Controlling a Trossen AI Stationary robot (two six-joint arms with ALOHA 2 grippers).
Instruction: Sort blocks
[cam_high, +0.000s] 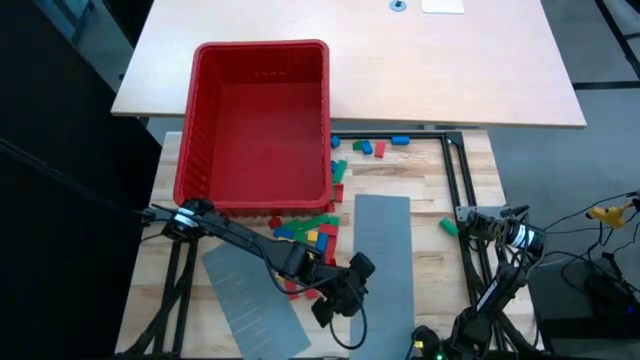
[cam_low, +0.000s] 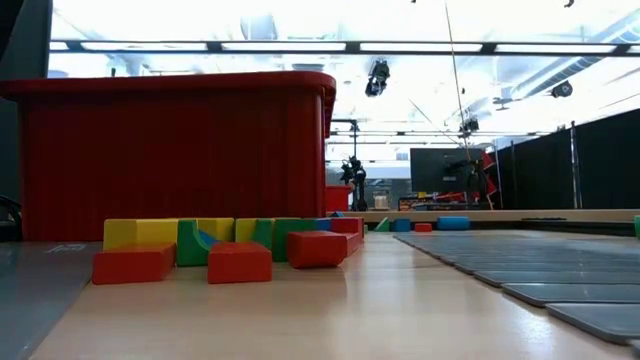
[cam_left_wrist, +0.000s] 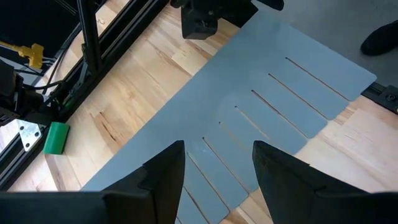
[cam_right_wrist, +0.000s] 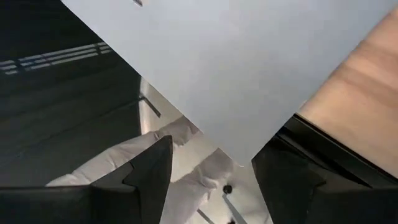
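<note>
- Grey slotted panels lie on the wooden table (cam_high: 400, 185): we see one panel (cam_high: 383, 265) right of centre and a second panel (cam_high: 252, 296) angled at the near left.
- We note the left gripper (cam_high: 340, 300) low between these two panels; in the left wrist view its fingers (cam_left_wrist: 163, 169) stand parted with nothing between them, over the slotted grey sheet (cam_left_wrist: 261, 118).
- The left arm (cam_high: 235, 235) crosses the near edge of the block cluster and hides a few pieces from above.
- We find the red bin (cam_high: 258, 195) at the table's far left; its visible floor shows no blocks in the high view.
- The blocks (cam_high: 312, 232) sit outside the bin: a mixed red, green, blue and yellow pile against its near right corner, a few along its right wall, and a small scattered group (cam_high: 372, 147) farther back.
- One lone green block (cam_high: 448, 226) lies by the black frame (cam_high: 458, 180) at the right; the left wrist view shows it too (cam_left_wrist: 55, 137).
- The low view alone shows the pile (cam_low: 225, 250) at table height before the bin wall (cam_low: 170, 160), red bricks foremost; neither arm shows there.
- The right gripper (cam_high: 478, 222) waits at the table's near edge; its wrist view shows fingers (cam_right_wrist: 149, 171) spread and empty.
</note>
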